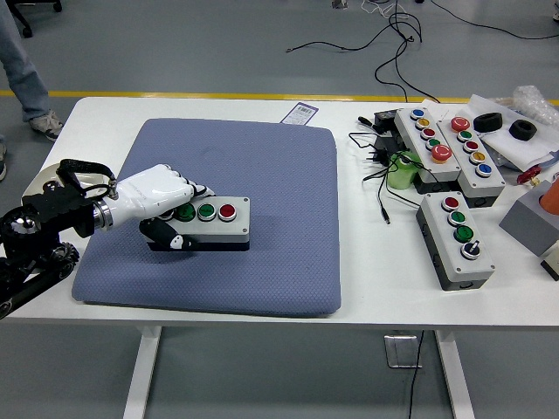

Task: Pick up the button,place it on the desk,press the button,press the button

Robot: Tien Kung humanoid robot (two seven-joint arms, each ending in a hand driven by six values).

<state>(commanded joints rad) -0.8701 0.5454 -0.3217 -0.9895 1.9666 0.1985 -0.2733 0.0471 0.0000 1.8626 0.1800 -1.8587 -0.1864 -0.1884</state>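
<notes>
A grey button box point(212, 223) with two green buttons and one red button lies over the blue-grey mat point(262, 175). My left hand point(162, 209), white with black fingers, is shut on the box's left end, fingers over the top and thumb along the front side. Whether the box rests on the mat or hangs just above it is unclear. My right hand is out of view.
At the right stand a grey four-button box point(458, 237), two long button boxes point(428, 140) point(476, 155), black cables point(384, 166), a green object point(403, 171) and black rings point(522, 129). A person's leg point(22, 70) shows at the top left, beyond the table.
</notes>
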